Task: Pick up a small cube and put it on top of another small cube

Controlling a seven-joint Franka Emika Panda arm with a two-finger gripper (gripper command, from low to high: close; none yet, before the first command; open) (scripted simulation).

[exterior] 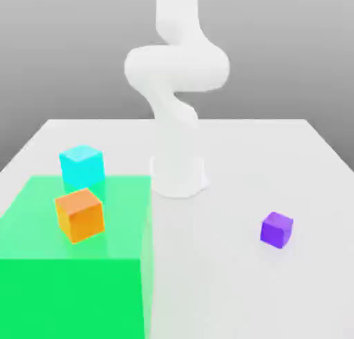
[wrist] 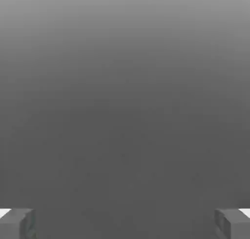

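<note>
The small purple cube (exterior: 276,229) rests on the white table toward the exterior view's right, clear of everything else. An orange cube (exterior: 79,214) and a cyan cube (exterior: 81,164) sit on the exterior view's left, on the green block. The white arm (exterior: 176,68) rises from its base at the table's middle and leaves the frame upward. In the hand view my gripper (wrist: 125,223) is open: two grey fingertips (wrist: 17,222) stand far apart with nothing between them, against a plain grey background.
A solid green block stands at the table's near corner on the exterior view's left. The arm's round base (exterior: 178,175) stands mid-table. The white tabletop (exterior: 228,282) stretches between the green block and the purple cube.
</note>
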